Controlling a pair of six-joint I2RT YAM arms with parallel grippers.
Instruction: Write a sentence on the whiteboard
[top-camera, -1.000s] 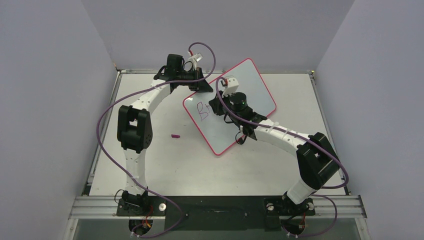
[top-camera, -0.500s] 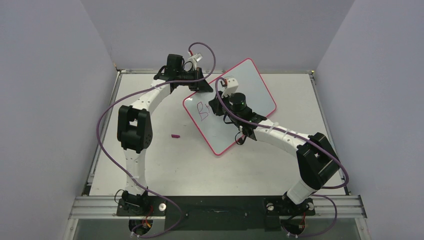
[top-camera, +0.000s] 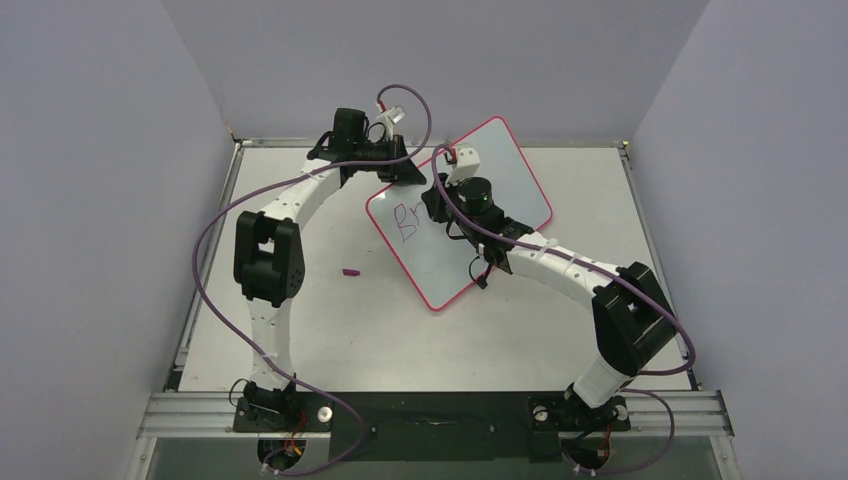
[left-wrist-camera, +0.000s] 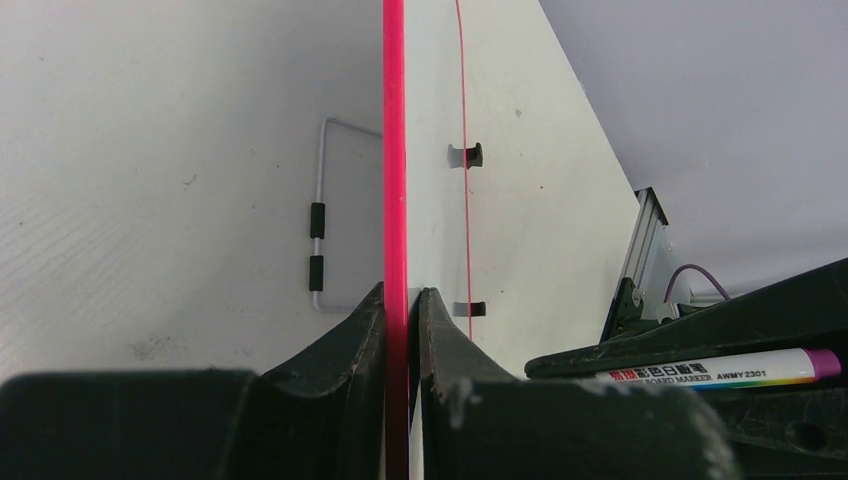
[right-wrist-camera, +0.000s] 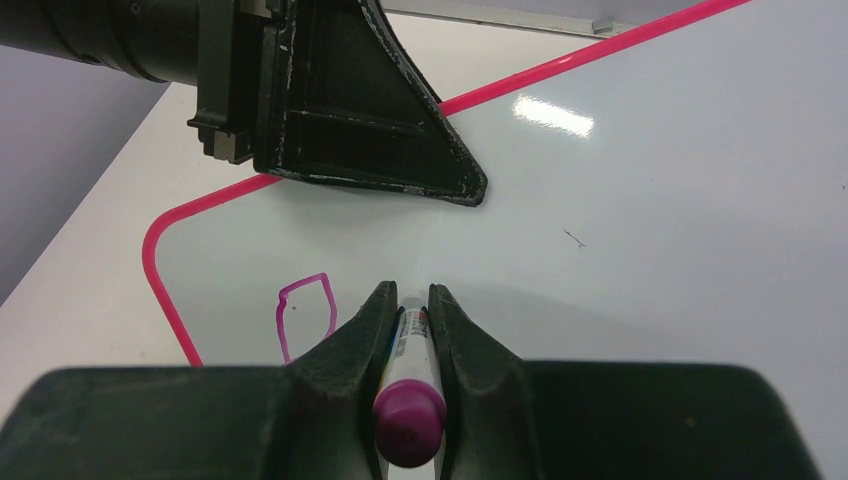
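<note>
Near the whiteboard (top-camera: 520, 185), a purple object (top-camera: 351, 271); left jaws tight on its frame (left-wrist-camera: 394, 150), right jaws on a marker (right-wrist-camera: 408, 400).

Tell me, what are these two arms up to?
They are writing on a whiteboard. The left gripper is shut on its pink edge, steadying it. The right gripper is shut on a purple marker aimed at the board's face. Only the letters "Br" are written, near its left corner; the rest is not yet done. A small purple piece, likely the cap, lies on the table.
</note>
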